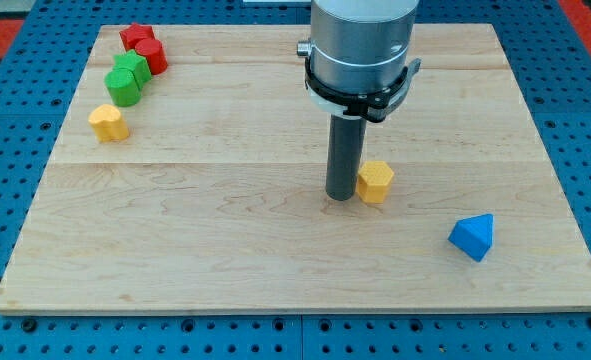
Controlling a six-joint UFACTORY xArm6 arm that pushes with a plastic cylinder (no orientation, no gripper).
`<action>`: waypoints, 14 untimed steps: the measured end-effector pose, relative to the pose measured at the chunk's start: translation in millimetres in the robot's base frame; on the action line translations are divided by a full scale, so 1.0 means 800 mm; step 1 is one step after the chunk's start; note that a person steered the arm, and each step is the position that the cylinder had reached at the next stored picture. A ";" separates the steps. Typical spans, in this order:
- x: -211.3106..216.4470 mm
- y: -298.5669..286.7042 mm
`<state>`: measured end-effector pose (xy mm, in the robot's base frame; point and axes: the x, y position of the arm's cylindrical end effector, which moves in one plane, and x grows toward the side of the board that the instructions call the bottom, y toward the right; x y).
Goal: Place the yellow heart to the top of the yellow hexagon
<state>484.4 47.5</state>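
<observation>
A blue block (473, 237) is lying nearest the view's bottom, at right. My tip (341, 197) is resting on the board (225, 250), touching the yellow hexagon (375, 181) on its left side. No fingers exist on this rod. The yellow heart (108, 122) is sitting well apart at far left, below the green blocks (127, 80) and red blocks (144, 47).

Grey cylindrical arm body (363, 40), black-and-white collar (360, 95), dark straight rod — my tip (340, 198)
</observation>
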 end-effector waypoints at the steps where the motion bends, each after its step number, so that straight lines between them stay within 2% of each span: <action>1: -0.013 0.049; 2: -0.023 0.121; 3: -0.027 0.110; 5: -0.003 -0.191; 6: -0.008 -0.360; 7: -0.030 -0.438; 9: -0.087 -0.430; 10: -0.091 -0.366; 12: -0.114 -0.164; 13: -0.091 -0.219; 14: -0.091 -0.370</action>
<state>411.9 -248.2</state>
